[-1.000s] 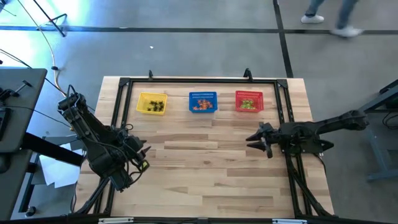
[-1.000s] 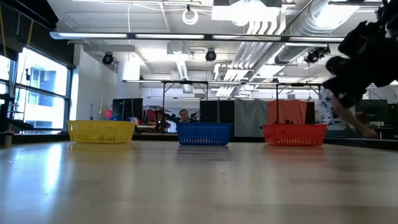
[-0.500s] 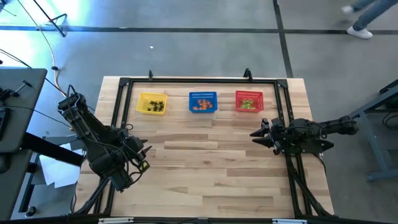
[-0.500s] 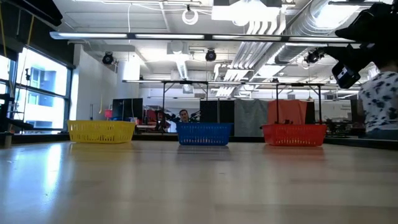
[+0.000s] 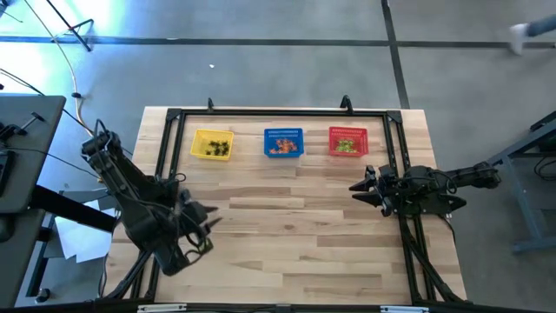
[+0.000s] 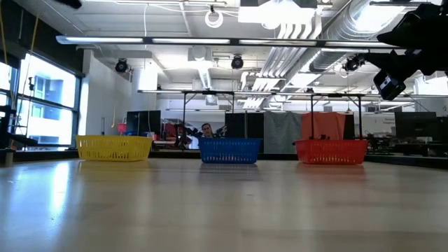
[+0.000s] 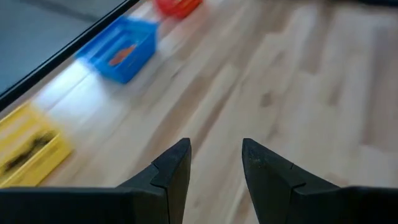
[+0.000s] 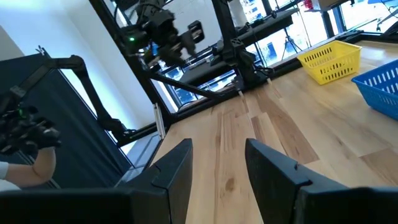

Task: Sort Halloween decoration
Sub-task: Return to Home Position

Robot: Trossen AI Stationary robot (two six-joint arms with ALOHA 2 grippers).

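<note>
— Halloween decoration [image 5: 282, 146]: where is it found?

— It is seen sorted into three mesh baskets set in a row along the far edge of the surface [image 5: 287, 243]. Black pieces are held in the yellow basket [image 5: 198, 142], orange pieces in the blue basket [image 5: 283, 131] and light green pieces in the red basket [image 5: 347, 130]. The baskets are kept apart from one another, with the blue one between the other two.

— How is the left tool placed?

— The left tool [image 5: 207, 228] is held over the near left part of the surface, well apart from the baskets. In the left wrist view its two fingers [image 7: 171, 168] are seen parted by a moderate gap. Nothing is gripped, and only bare wood is seen between them.

— And the right tool?

— The right tool [image 5: 358, 189] is held over the right side of the surface, near the red basket but not touching it, and is pointed toward the left arm. Its fingers [image 8: 174, 165] are likewise spread, with nothing held.

— Is anything noted beyond the surface?

— A person [image 6: 207, 129] is seen far behind the blue basket in the low view.
</note>
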